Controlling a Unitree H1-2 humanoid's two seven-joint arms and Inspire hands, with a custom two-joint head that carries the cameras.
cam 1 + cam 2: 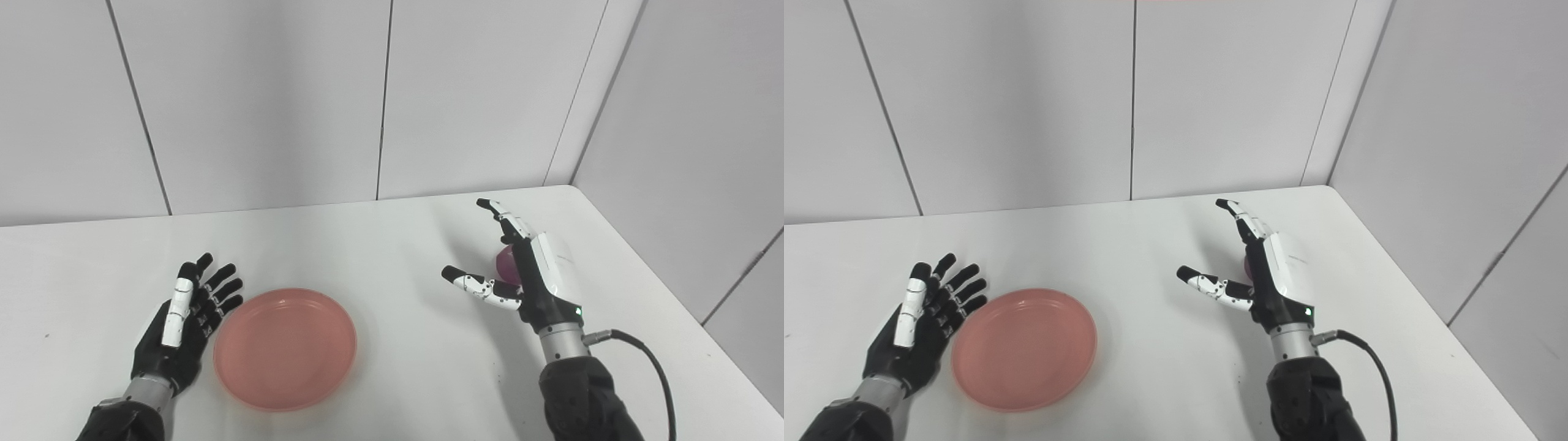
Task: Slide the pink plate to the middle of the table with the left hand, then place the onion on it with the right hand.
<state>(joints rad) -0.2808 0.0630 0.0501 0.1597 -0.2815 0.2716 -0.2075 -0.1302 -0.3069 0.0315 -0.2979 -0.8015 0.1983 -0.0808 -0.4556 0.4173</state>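
Observation:
The pink plate point(285, 348) lies flat on the white table point(392, 245), left of the middle and near the front edge. My left hand point(184, 324) rests open beside the plate's left rim, fingers spread and their tips close to the rim. On the right, my right hand point(527, 275) stands edge-up and open, thumb and fingers stretched out. A purple onion point(505, 260) shows on its palm side, between thumb and fingers, mostly hidden by the hand. In the right eye view only a sliver of the onion point(1247, 266) is seen. The fingers are not closed around it.
Grey wall panels point(380, 98) close the table at the back and on the right. A black cable point(655, 367) loops from my right wrist toward the table's right edge. Bare tabletop lies between the plate and my right hand.

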